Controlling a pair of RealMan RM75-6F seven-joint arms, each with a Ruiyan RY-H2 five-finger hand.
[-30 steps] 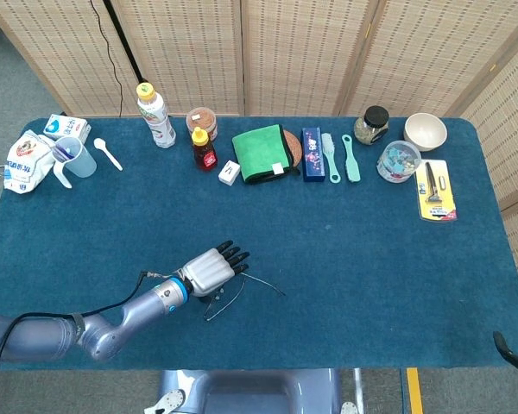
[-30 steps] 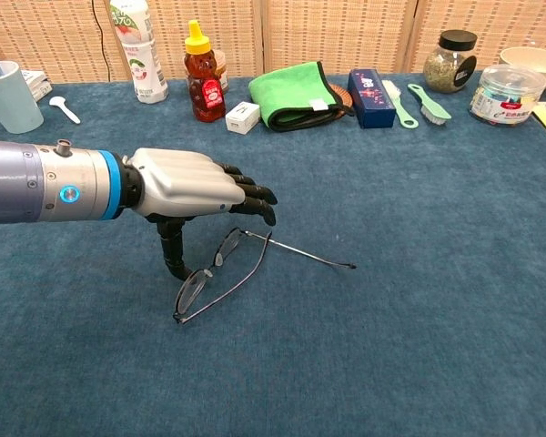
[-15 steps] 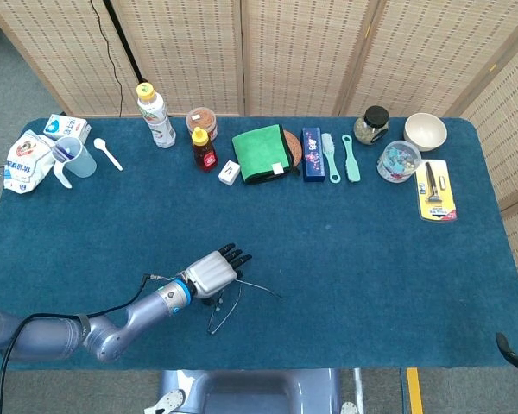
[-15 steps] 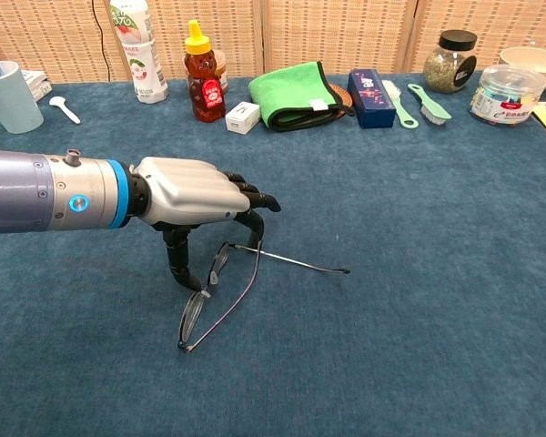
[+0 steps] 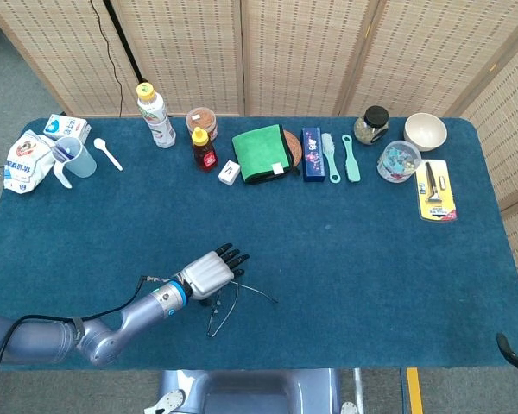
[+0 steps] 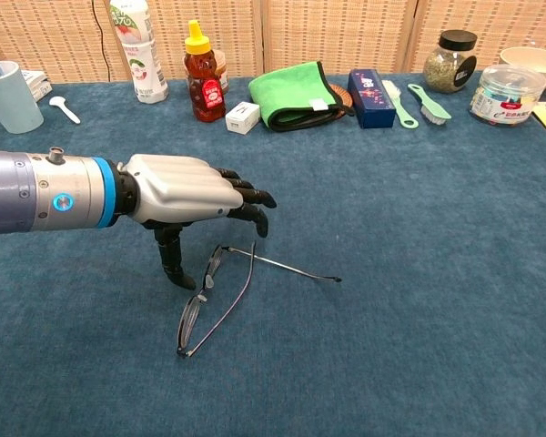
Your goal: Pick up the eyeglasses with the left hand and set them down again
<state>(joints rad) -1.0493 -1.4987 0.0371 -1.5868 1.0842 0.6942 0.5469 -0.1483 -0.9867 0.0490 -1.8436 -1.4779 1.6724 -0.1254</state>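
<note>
The thin wire-framed eyeglasses (image 5: 224, 305) lie on the blue tablecloth near the front left, one temple arm stretched out to the right. In the chest view the eyeglasses (image 6: 215, 293) rest flat with the lenses toward the front edge. My left hand (image 5: 210, 272) hovers just above their far end. In the chest view my left hand (image 6: 177, 188) has its fingers stretched forward and slightly bent over the hinge. Its thumb (image 6: 174, 265) points down to the cloth just left of the frame, and nothing is held. My right hand shows at the right edge of the head view.
Along the back stand a drink bottle (image 5: 156, 115), a honey bottle (image 5: 204, 148), a green cloth (image 5: 261, 153), a blue box (image 5: 312, 153), brushes (image 5: 340, 158), a jar (image 5: 372, 125), a bowl (image 5: 426, 131) and a razor pack (image 5: 435, 190). A cup (image 5: 73, 156) and a spoon (image 5: 109, 153) sit back left.
The eyeglasses have swung round on the cloth, their lens end turning toward the front edge. The left hand has drawn back slightly to the left, and its fingers have come off the frame.
</note>
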